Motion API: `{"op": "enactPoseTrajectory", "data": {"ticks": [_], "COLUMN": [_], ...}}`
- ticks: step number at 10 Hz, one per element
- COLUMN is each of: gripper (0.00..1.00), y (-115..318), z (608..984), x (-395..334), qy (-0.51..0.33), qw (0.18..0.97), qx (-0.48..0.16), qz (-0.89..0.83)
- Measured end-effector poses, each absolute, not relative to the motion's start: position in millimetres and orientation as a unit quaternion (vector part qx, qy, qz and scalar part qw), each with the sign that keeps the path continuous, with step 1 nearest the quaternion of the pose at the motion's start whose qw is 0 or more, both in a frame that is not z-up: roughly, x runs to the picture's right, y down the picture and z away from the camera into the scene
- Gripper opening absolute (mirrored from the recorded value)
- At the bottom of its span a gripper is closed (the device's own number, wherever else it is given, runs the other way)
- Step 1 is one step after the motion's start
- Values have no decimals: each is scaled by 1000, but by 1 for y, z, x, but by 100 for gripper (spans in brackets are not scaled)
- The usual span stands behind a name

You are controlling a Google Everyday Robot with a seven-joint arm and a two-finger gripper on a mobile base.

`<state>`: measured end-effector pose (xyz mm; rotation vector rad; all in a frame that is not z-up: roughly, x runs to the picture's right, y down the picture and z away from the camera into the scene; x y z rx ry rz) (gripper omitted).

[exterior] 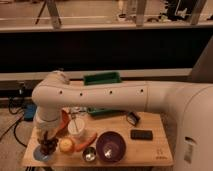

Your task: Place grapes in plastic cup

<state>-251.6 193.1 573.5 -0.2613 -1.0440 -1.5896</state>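
Observation:
My gripper (47,141) hangs from the big white arm at the table's front left. It is shut on the grapes (49,147), a dark bunch at its tip. The grapes sit right over the light blue plastic cup (42,155), which stands at the front left corner and is partly hidden by them. I cannot tell whether the grapes touch the cup.
On the small wooden table (155,155) are a yellow-orange fruit (66,145), a carrot (86,141), a white cup (77,127), a metal cup (90,155), a purple bowl (111,146) and a black flat object (141,134). A green tray (102,78) sits behind.

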Motion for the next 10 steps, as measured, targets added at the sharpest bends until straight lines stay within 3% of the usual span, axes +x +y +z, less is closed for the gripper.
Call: {"op": "enactPoseTrajectory", "data": {"ticks": [10], "gripper": [0], "y": [222], "z": [563], "x": [-265], "qy": [-480], "qw": [521], "qx": [-118], "qz": [-696]}}
